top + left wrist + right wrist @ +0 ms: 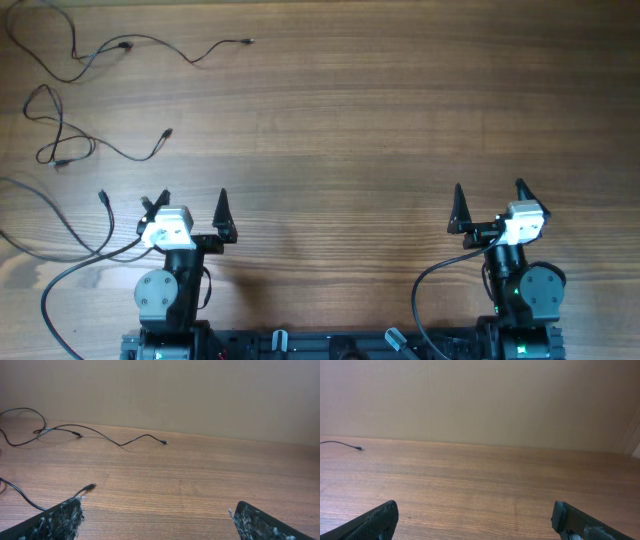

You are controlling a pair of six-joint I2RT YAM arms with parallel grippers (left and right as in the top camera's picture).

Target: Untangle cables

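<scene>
Three thin black cables lie as separate strands at the table's left. One (150, 42) runs along the far edge to a plug end; it also shows in the left wrist view (100, 435). A second (70, 140) loops below it, ending in a plug (89, 487). A third (60, 225) curves past the left edge near my left arm. My left gripper (192, 205) is open and empty, right of that third cable. My right gripper (490, 195) is open and empty, far from all cables. One plug tip (357, 448) shows far left in the right wrist view.
The wooden table (350, 130) fills the view. The thicker black arm cables (60, 290) loop from the grippers back over the front edge. A plain beige wall (200, 395) stands behind the table's far edge.
</scene>
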